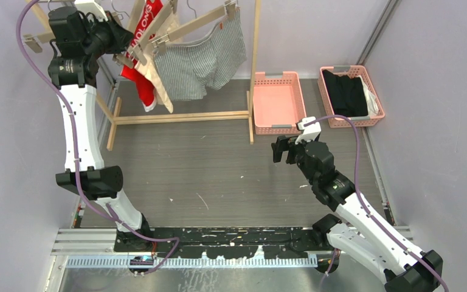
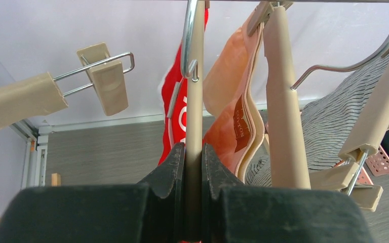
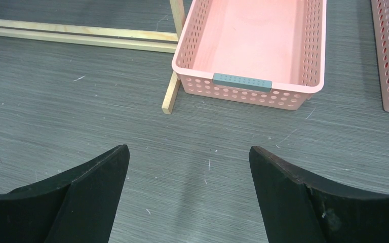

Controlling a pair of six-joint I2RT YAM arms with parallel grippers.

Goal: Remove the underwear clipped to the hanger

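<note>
- The wooden rack (image 1: 255, 67) stands at the far side of the table (image 1: 219, 176). All three pieces of underwear hang from hangers on its top rail, spread from its middle toward its right end.
- The red underwear (image 1: 143, 88) hangs furthest toward the rack's left side. The beige underwear (image 1: 161, 88) is pressed against it, and the pinstriped boxer briefs (image 1: 204, 61) are nearest the rack's right post.
- The left gripper (image 2: 194, 164) is raised to the rack's middle. Its fingers are pressed together on the beige bar of a hanger (image 2: 195, 111), and the red piece hangs directly behind that bar.
- A bare clip (image 2: 106, 81) on the neighbouring hanger, further toward the rack's left, shows the spring type that pins the cloth.
- The right gripper (image 3: 188, 149) hangs low over the table in front of the rack's right foot, with its fingers spread wide and holding nothing.
- The empty pink basket (image 3: 243, 96) sits just right of that foot. A second basket (image 1: 342, 69) holding black clothing (image 1: 346, 94) lies further right of the rack.
- The cloth looks light, soft and limp, so it should sag, stretch and swing rather than hold a shape.
- The hangers likely pivot freely on the rack's rail, so pinning the bar with one gripper seems sensible.
- The best hold is probably the waistband just under a clip, pulled downward. Tugging at a loose hem would likely only stretch the fabric.
</note>
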